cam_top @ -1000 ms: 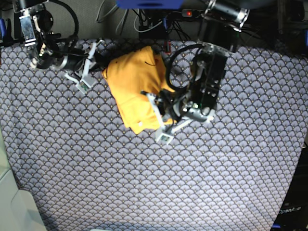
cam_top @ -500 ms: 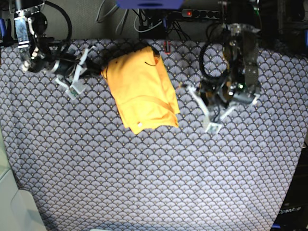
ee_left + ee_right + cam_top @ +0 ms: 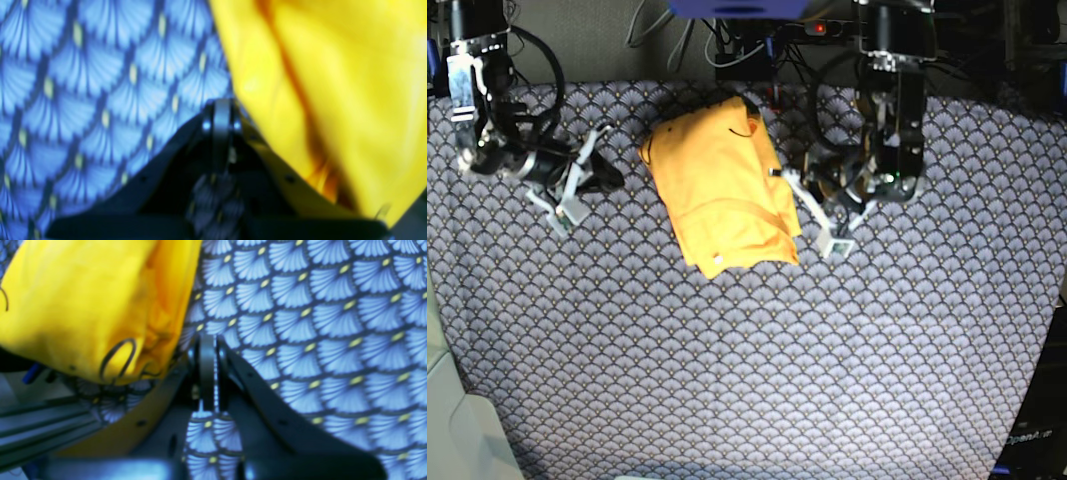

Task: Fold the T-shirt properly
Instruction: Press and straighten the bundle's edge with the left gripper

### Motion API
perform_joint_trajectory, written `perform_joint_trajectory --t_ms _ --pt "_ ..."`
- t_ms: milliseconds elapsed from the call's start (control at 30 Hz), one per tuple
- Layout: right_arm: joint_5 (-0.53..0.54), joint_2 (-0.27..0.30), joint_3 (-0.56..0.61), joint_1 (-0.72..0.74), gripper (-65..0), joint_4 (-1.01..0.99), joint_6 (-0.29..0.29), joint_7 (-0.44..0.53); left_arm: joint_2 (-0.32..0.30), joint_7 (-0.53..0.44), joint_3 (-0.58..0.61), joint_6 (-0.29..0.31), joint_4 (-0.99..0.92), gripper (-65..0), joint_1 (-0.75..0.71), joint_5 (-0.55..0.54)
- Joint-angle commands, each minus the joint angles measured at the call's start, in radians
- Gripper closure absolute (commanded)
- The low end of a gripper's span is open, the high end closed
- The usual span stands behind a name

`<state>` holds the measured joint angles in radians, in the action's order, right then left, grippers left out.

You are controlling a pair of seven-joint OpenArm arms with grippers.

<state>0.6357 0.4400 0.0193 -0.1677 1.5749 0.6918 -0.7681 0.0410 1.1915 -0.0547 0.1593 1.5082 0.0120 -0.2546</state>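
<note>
Yellow-orange cotton is our landmark: the T-shirt [image 3: 722, 192] lies folded into a rough rectangle on the blue-grey scale-patterned cloth [image 3: 747, 380], toward its far edge and a little left of centre in the base view. We place everything else by it.

Starting at the left of the base view, we find the right gripper [image 3: 567, 205] well to the left of the T-shirt, high over the cloth and apart from the garment. Half a second ago it sat closer to the shirt's upper left corner; now it is farther left and a little nearer us. In its wrist view the right gripper's [image 3: 207, 373] two dark fingers [image 3: 233, 373] meet with nothing between them, so we call it closed and empty, with the T-shirt [image 3: 90, 306] off to one side.

Moving right, the T-shirt itself looks unchanged since the earlier frames: same outline, same small white tag [image 3: 718, 259] at its near edge.

Farther right, the left gripper [image 3: 832, 240] hangs just beside the shirt's right edge. A second ago it was over the shirt's near right corner; half a second ago it had swung well clear to the right; now it is close again. The left wrist view is blurred, yet we see the left gripper's [image 3: 220, 123] fingers pressed together over the cloth, holding nothing, the T-shirt [image 3: 333, 83] just beside them.
</note>
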Motion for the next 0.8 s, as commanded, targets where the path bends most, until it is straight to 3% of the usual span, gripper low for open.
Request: perform_joint_trajectory --t_ms 0,267,433,633,767 --pt "0.017 0.007 -0.005 0.000 0.0 0.012 0.006 0.015 0.013 -0.005 0.003 -0.002 -0.011 0.0 0.016 0.002" --pt "0.020 -0.054 0.060 -0.077 0.0 0.020 0.006 0.017 0.073 -0.078 0.106 -0.002 -0.131 0.0 0.124 0.002" --pt "0.022 -0.060 0.081 -0.114 0.0 0.037 0.006 0.020 0.115 -0.140 0.129 -0.002 -0.238 0.0 0.191 0.001" --pt "0.020 -0.051 0.084 -0.143 0.0 0.086 0.006 0.022 0.110 -0.140 0.128 -0.002 -0.223 0.0 0.194 -0.009" --pt "0.019 -0.027 0.058 -0.143 0.0 0.083 0.006 0.023 0.073 -0.072 0.125 -0.002 -0.111 0.0 0.138 -0.009"
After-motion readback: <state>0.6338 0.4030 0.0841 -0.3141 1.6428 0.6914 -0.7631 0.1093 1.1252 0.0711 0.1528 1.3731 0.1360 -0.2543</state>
